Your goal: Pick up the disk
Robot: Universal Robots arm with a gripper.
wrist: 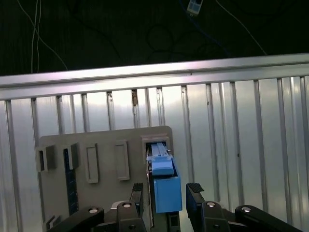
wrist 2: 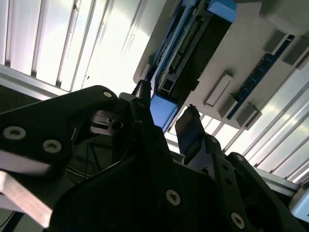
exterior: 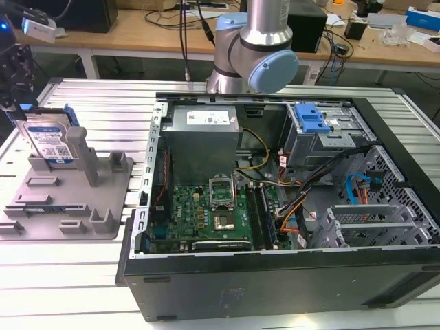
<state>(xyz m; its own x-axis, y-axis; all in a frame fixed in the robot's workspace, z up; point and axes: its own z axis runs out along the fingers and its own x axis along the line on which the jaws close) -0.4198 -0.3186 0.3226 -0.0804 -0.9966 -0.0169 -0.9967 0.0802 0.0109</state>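
The flat silver-grey disk with blue side rails [exterior: 49,141] stands on edge in the grey plastic fixture [exterior: 103,199] on the ribbed metal desk [exterior: 89,96]. The gripper [wrist: 166,191] straddles its top, fingers spread and apparently clear of it. This looks like the approach step, and a grasp calls for centred, square closing.

Table [exterior: 103,103]: ribbed alu profiles, slats running lengthwise, seen in the exterior view and both wrist views [wrist 2: 48,38] [wrist: 241,145]. Two items lie directly on it.

1) Grey plastic fixture [exterior: 69,199], flat base plate w/ upright posts and slots. It sits toward the table edge at the exterior view's left. In the first wrist view, the plate [wrist: 106,193] stops short of the edge rail, bare slats between.

2) Open computer case [exterior: 275,289], black, on its side, internals facing up. It takes up the middle through to the opposite edge, approx. Just beside the fixture; contact can't be told.
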